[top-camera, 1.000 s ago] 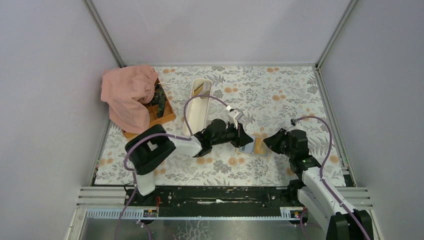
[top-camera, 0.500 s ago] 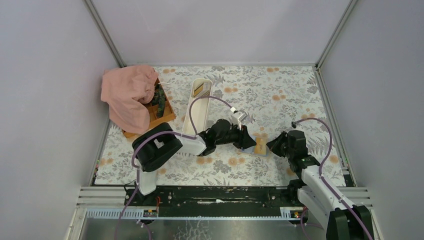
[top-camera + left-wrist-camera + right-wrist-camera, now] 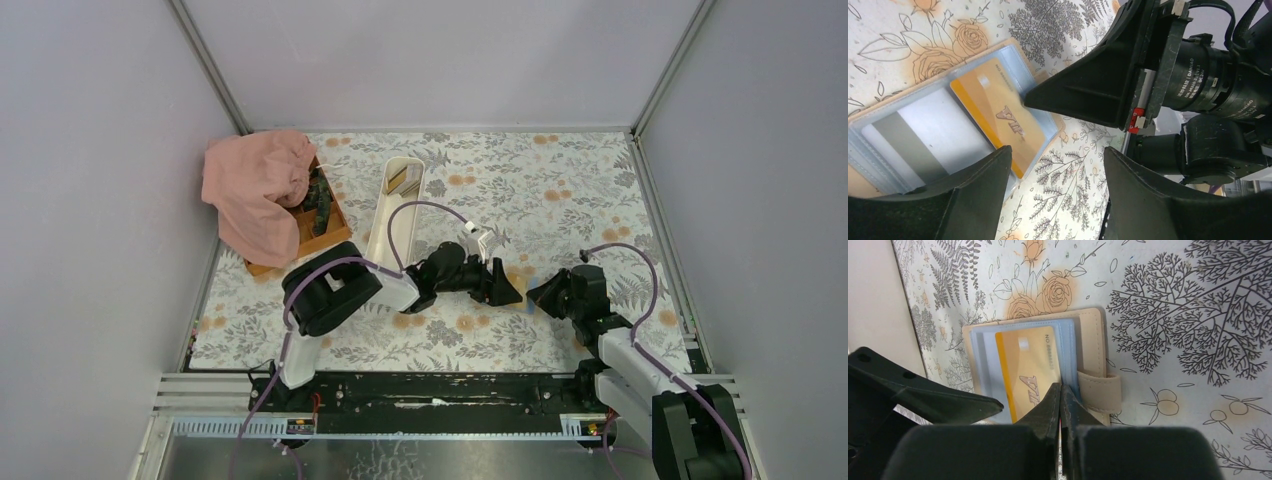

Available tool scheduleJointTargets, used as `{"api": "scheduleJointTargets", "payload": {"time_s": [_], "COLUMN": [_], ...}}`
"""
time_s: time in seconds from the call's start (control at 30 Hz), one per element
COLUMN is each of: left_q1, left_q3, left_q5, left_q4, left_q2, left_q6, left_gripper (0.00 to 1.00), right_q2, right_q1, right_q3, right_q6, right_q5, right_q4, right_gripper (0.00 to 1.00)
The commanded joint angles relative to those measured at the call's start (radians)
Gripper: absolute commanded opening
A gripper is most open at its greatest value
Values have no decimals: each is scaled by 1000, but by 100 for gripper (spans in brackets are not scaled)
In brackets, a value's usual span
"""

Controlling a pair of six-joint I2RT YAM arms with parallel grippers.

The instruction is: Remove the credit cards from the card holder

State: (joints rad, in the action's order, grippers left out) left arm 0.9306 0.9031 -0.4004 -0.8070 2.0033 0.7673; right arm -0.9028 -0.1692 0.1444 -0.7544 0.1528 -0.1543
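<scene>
Gold plastic, the card [image 3: 1028,365] lies sleeved in the open card holder [image 3: 1090,335], mid-frame on the surface [image 3: 1198,315]. We judge it light, stiff and slick; we would pinch its right edge. The right gripper [image 3: 1060,390] has its jaws pressed together there; the left gripper [image 3: 1058,152] holds its jaws spread.

Card holder [image 3: 1092,340] lies open on bench [image 3: 560,190], front-right of centre, btwn the 2 hands: L hand [image 3: 505,285] on its left, R hand [image 3: 545,293] on its right. Inside, one card [image 3: 1028,365] sits in the pocket nearer R hand, w/ 2nd card [image 3: 913,141] in the pocket beside it. R hand tip touches first card's edge. Tray [image 3: 395,215] runs front-to-back left of centre, near end by L arm. Box [image 3: 325,215] at back-left, left of tray, w/ cloth [image 3: 255,190] draped on it.
</scene>
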Motion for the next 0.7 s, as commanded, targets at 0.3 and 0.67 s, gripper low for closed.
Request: {"api": "scheduleJointTargets", "payload": {"time_s": [0.3,0.67], "left_q1": [-9,-13], "left_q3": [-18,-1], "left_q5": [55,141], "left_q4": [-29,86], "left_q2": [-17,-18], "left_q6": [21,-63], "left_gripper": [55,64], "right_q2": [19,-7], "right_q1": [3,3], "right_q3": [-35,-32], "right_q6": [-21,-17], "right_q5": [-17,-5], "right_q4": [1,-17], "right_gripper": [0,0]}}
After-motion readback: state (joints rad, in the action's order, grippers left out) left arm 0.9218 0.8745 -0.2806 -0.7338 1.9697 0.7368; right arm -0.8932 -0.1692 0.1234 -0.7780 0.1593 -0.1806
